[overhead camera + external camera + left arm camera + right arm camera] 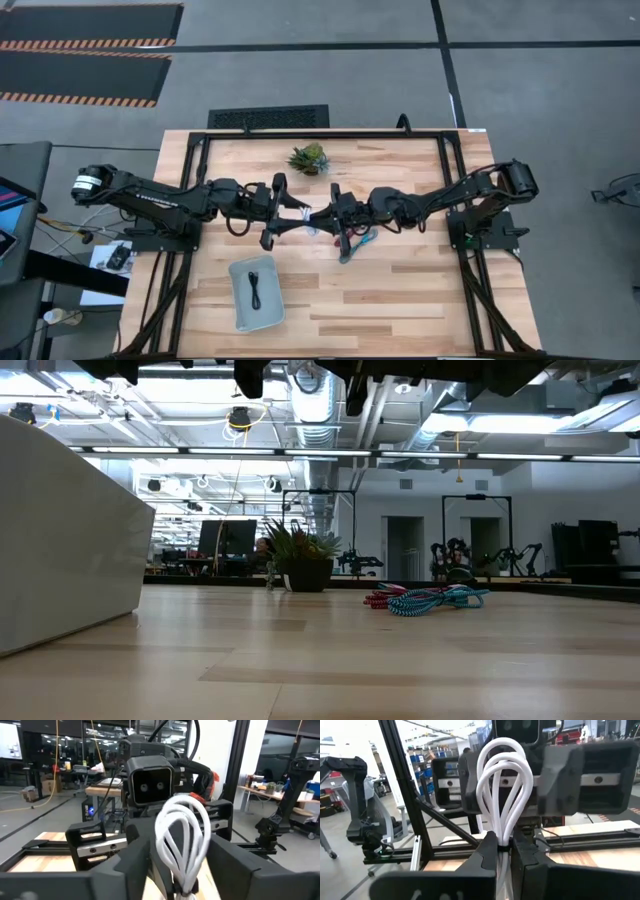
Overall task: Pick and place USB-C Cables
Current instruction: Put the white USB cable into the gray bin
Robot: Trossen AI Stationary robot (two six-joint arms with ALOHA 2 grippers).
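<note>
Here both grippers meet above the table: right gripper fingers pinch the white cable; left gripper fingers flank it, spread.

**Both arms meet nose to nose over the middle of the table**

The two dark arms reach in from opposite sides, stretched high and nearly level, wrists pointing straight at each other. The left gripper and the right gripper face one another just apart, each camera looking into the other's housing. The right gripper's fingers are pinched tight on the white-grey cable, whose loops stand up ahead of its tips. The left gripper's fingers flank the same loops; they look spread either side of it, though contact is hard to judge from here.
</note>
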